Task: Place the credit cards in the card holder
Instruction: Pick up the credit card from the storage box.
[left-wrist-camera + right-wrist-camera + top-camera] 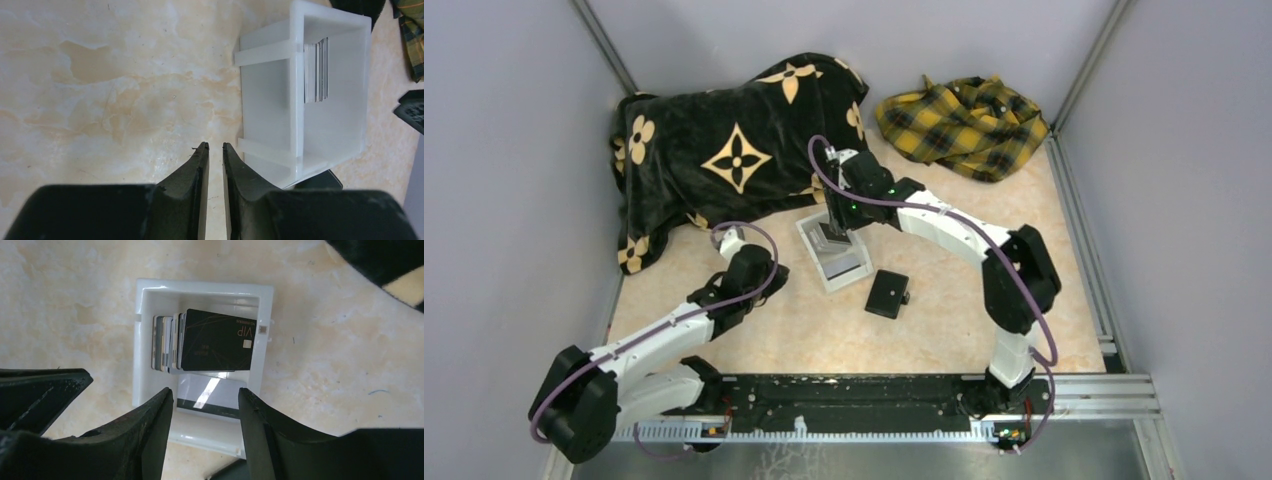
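Right gripper (pixel 205 392) fingers fill the foreground of the right wrist view, spread wide with nothing between them, hanging directly over the white open-top box (pixel 205 286). Inside it the credit cards (pixel 217 342) stand on edge in a leaning stack, a black one marked VIP facing up, and one pale silver card (pixel 210 395) lies flat on the box floor beneath the gap of the jaws. Left gripper (pixel 214 146) sits low over the marbled tabletop (pixel 100 75) just beside the box, its jaws drawn to a narrow slit and holding nothing. From above, the card holder (pixel 887 294) lies on the table near the box's front corner, apart from both grippers and seemingly folded shut; no card shows in or on it. As I judge it, the task has barely begun: every card that can be seen is in the box, none is gripped, and the holder looks unopened. All of the work remains: lift a card out, open the holder, and slide the cards into its slots one after another.
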You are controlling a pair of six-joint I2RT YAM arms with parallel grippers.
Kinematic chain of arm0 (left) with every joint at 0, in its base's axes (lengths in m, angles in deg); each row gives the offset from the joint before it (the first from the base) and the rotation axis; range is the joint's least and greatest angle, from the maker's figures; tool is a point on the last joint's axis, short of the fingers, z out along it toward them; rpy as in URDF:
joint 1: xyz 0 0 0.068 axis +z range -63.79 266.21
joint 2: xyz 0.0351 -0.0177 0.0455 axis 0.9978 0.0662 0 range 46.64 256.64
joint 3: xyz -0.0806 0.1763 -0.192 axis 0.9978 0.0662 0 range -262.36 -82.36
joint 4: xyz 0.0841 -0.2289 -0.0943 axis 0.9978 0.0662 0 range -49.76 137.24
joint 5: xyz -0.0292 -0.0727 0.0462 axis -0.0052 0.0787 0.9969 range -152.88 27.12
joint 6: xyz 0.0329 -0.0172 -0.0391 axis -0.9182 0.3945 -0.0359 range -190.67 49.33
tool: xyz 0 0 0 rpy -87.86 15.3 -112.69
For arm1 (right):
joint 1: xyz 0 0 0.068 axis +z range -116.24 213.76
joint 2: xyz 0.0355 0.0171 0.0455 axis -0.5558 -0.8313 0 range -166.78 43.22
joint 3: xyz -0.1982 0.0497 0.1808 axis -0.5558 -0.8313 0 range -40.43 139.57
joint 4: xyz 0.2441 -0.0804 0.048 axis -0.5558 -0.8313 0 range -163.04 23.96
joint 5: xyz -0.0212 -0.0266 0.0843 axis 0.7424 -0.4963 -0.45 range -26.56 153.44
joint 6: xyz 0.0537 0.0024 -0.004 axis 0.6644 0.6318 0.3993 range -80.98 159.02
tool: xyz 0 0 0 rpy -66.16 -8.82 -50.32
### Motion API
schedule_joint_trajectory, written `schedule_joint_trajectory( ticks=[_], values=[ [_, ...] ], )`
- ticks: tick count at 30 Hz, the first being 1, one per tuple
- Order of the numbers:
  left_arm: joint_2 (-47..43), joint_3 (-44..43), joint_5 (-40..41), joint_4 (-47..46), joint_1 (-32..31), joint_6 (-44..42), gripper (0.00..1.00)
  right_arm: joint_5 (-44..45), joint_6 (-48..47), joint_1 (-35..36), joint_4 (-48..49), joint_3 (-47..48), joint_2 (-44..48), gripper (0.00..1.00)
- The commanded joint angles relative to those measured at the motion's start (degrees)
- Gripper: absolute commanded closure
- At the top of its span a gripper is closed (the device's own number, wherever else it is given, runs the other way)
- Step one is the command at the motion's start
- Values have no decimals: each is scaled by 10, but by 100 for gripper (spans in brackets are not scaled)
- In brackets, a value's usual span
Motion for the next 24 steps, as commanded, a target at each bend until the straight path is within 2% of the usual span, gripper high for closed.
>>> schedule_joint_trajectory(
  ticks=[1, 8, 24],
  values=[
    [32, 6, -24, -57, -5, -12, 78, -21, -20, 8, -2, 59, -46, 48],
    [81, 10, -48, -103, -5, -23, 78, -33, -31, 8, 10, 83, -94, 46],
    [128, 2, -59, -135, -6, -31, 76, -78, -31, 8, 24, 110, -135, 44]
  ],
)
